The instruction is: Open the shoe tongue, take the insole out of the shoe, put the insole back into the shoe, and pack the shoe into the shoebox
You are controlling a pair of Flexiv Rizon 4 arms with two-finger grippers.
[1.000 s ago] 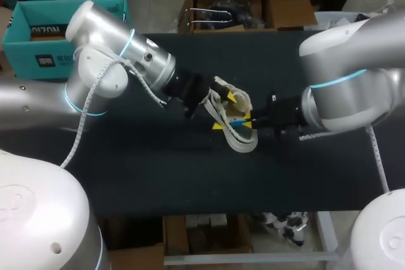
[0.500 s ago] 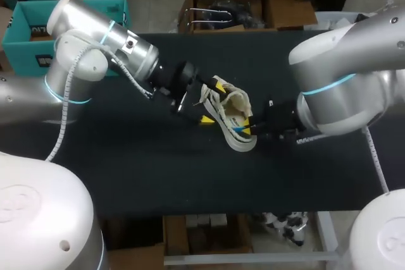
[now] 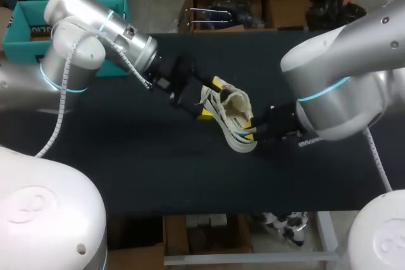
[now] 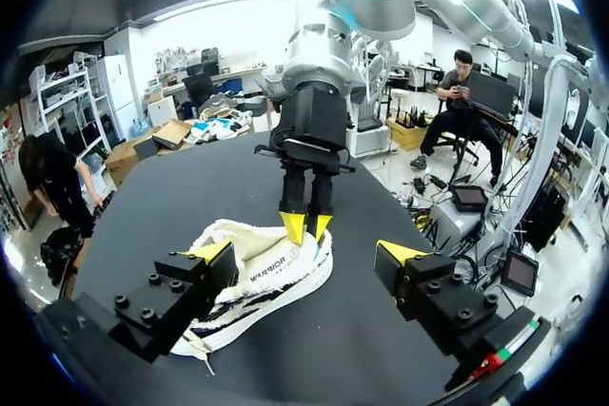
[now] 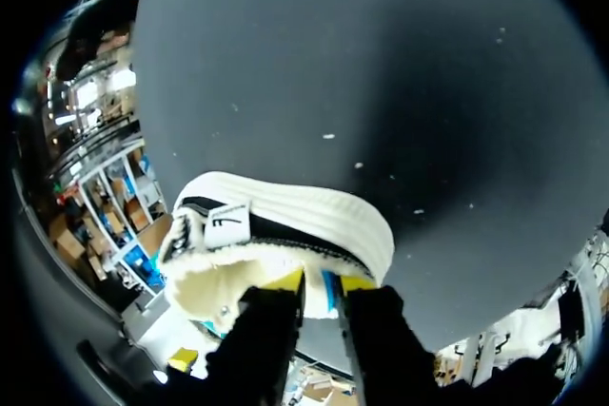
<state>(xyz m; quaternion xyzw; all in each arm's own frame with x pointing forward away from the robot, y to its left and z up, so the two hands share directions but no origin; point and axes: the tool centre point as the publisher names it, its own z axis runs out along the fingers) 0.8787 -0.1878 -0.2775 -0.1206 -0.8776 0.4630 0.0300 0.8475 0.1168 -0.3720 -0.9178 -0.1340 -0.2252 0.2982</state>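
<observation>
Looking down from the head view, you've got the shoe (image 3: 233,118) sitting about mid-table (image 3: 139,175) on the black surface, with both arms meeting at it. It's a cream-white shoe with dark stripes and a fuzzy pale lining, and it looks upright on its sole.

Your left gripper (image 3: 210,99) comes in from the left with its fingers spread wide. One yellow tip sits on each side of the shoe's near end, so that end lies in the gap between them. From the left wrist view, one finger is right up against the shoe and the other stands apart from it over bare table, so it's straddling the shoe, not clamping it. Can't tell if the close finger actually touches.

Your right gripper (image 3: 252,132) comes in from the right, at the shoe's other end. In the right wrist view its fingertips (image 5: 285,280) are a little apart at the edge of the shoe's opening, with just a thin strip of material between them. The left wrist view backs that up: the two tips come down side by side onto the shoe's upper edge, slightly apart. Whether that strip is only the shoe's wall or something from inside, you can't make out.
</observation>
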